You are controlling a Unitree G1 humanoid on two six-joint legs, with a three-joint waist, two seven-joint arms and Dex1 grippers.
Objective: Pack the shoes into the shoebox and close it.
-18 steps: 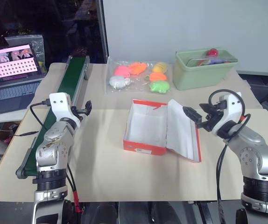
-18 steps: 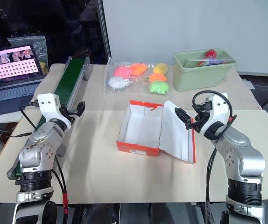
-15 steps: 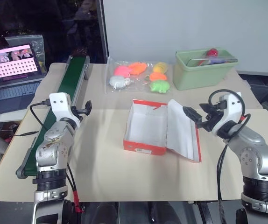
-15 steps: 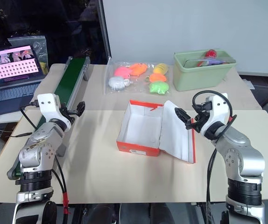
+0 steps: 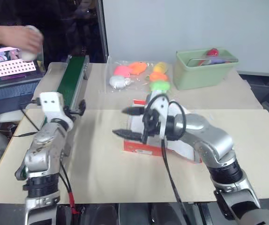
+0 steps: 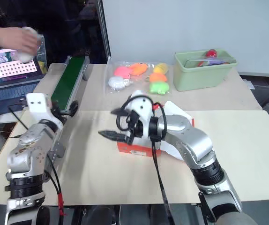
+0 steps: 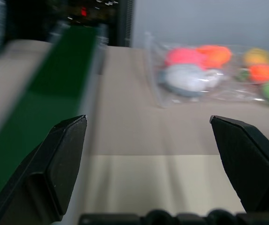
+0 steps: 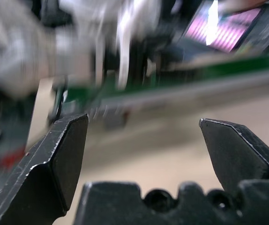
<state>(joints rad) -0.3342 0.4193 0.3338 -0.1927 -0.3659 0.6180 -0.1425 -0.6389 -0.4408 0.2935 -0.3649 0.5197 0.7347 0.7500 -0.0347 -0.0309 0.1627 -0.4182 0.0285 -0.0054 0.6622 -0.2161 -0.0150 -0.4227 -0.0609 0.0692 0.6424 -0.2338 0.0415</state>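
Observation:
The red-orange shoebox [image 5: 133,147] lies open at the table's middle, its white-lined lid [image 5: 192,151] folded out to the right. My right arm reaches across in front of it and hides most of its inside. My right gripper [image 5: 123,123] points left, just off the box's left side, open and empty. My left gripper [image 5: 79,108] hovers beside the green conveyor [image 5: 71,78], open and empty, seen as [image 7: 148,136] in its wrist view. No shoes are in view on the table. A person's hand [image 5: 13,36] at the far left holds a blurred white thing [image 5: 30,43].
Soft toys in clear wrap [image 5: 141,75] lie behind the box. A pale green bin [image 5: 205,68] stands at the back right. A lit laptop [image 5: 8,77] sits left of the conveyor. Bare table spreads in front of the box and to its right.
My right arm has swung from the box's right side across to its left front. My left gripper has barely moved beside the conveyor. A person's hand with a white thing has come in.

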